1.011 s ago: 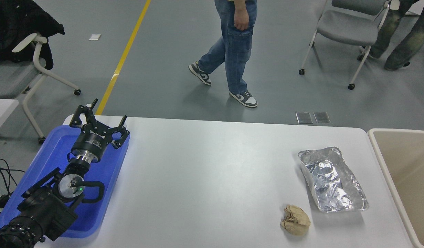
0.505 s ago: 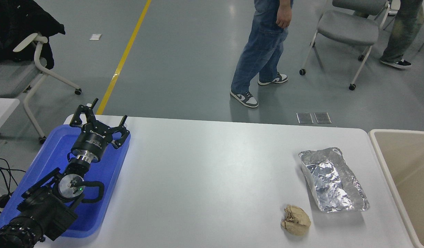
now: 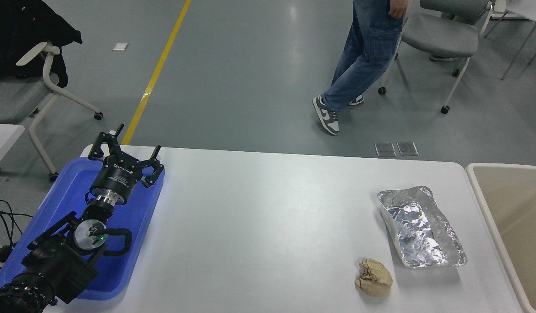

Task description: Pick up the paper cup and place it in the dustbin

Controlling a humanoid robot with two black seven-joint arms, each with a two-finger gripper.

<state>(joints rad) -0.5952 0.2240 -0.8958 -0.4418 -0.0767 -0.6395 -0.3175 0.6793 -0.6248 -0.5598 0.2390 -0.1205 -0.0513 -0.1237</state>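
Observation:
The paper cup does not show anywhere in the head view. The beige dustbin (image 3: 511, 208) with its pale rim stands off the table's right end, and only its left part is in view. My left gripper (image 3: 128, 145) is open and empty, parked over the blue tray (image 3: 68, 191) at the table's left end. My right arm and gripper are out of view.
A crinkled silver foil tray (image 3: 418, 226) lies at the right of the white table (image 3: 259, 217). A crumpled brown paper ball (image 3: 373, 277) lies in front of it. A person (image 3: 363, 52) walks past beyond the far edge, near a grey chair (image 3: 442, 34).
The person behind the table has walked to the right. A second person at the top right has moved left, mostly hidden behind the grey chair. My left arm and the things on the table have not moved.

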